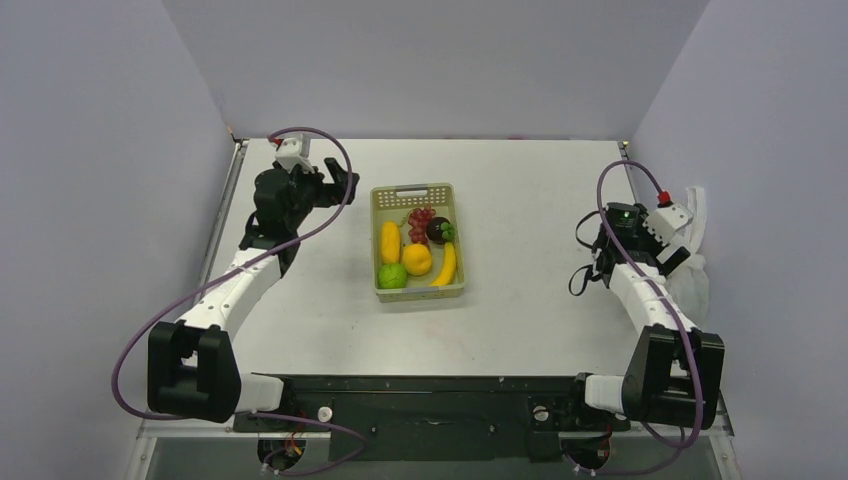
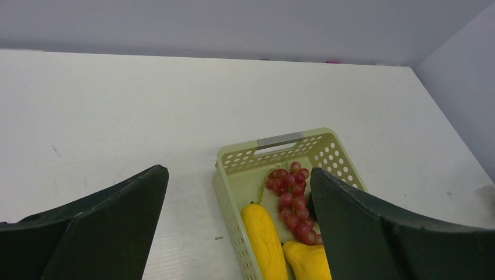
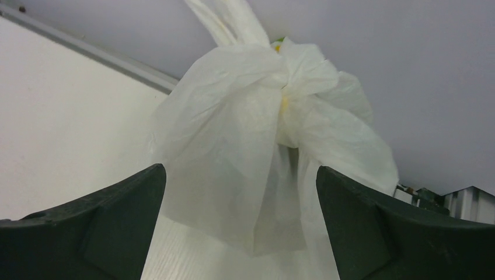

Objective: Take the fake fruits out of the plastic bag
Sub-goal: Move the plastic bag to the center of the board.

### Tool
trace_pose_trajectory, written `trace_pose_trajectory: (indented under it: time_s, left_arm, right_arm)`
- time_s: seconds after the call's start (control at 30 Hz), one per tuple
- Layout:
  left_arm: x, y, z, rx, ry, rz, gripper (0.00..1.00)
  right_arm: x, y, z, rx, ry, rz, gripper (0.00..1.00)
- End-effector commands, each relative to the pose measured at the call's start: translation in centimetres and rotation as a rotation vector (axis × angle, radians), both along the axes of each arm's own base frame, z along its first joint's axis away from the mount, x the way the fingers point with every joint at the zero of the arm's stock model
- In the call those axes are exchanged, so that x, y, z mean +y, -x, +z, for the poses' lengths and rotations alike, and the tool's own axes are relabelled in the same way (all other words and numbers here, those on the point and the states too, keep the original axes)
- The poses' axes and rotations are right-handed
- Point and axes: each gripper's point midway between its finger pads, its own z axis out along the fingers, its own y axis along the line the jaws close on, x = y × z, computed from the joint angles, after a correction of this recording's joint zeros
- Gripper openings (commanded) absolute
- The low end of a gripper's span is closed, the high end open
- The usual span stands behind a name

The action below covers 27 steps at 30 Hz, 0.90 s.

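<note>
White and crinkly, the plastic bag (image 1: 692,272) sits at the right edge of the table (image 1: 520,200), pressed against the right wall (image 1: 760,150); from the right wrist view the bag (image 3: 227,157) is bunched together near its top, its two loop handles rise above the bunch, and a speck of green and yellow shows at the gather; what is inside cannot be told.

The right gripper (image 1: 680,258) hangs just beside the bag and points at it; its jaws stand wide apart with nothing between them, and in its own camera the right gripper (image 3: 240,172) frames the lower part of the bag without touching it.

A yellow-green slotted basket (image 1: 411,191) stands near the middle of the table, well apart from the bag; toy fruits lie in it: red grapes (image 1: 420,222), a maroon round fruit (image 1: 438,231) beside them, a long yellow fruit (image 1: 390,241), an orange-yellow round fruit (image 1: 417,259), a green round fruit (image 1: 392,276) and a banana (image 1: 446,266).

The left gripper (image 1: 343,187) hovers near the far left corner of the basket; its jaws are spread wide and hold nothing; its camera looks down on the basket (image 2: 280,141), with the grapes (image 2: 292,195) and the long yellow fruit (image 2: 264,242) in sight.
</note>
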Motion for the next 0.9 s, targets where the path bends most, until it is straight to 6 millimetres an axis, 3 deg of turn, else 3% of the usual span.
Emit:
trace_pose_trajectory:
  time_s: [0.0,0.13,0.3,0.67,0.87]
  left_arm:
    - [-0.6,-0.4,3.2,-0.085,-0.005,-0.019,0.91]
    - [-0.7,-0.6,2.8,-0.073,-0.007,-0.022,0.91]
    - [-0.8,-1.2,1.9,-0.034,-0.014,-0.027,0.9]
    - [-0.9,-1.1,1.9,-0.04,-0.016,-0.027,0.9]
    - [-0.9,-1.2,1.8,-0.034,-0.016,-0.028,0.9]
  right_arm:
    - [0.6,-2.2,-0.6,-0.069,-0.068,0.051,0.96]
    - [0.0,-2.0,-1.4,-0.08,-0.094,0.029,0.95]
    - [-0.1,-3.4,-2.6,-0.149,-0.202,0.083,0.88]
    - [-0.3,-4.1,-3.6,-0.209,-0.261,0.103,0.88]
    - [0.0,-4.7,-4.1,-0.227,-0.283,0.156,0.65]
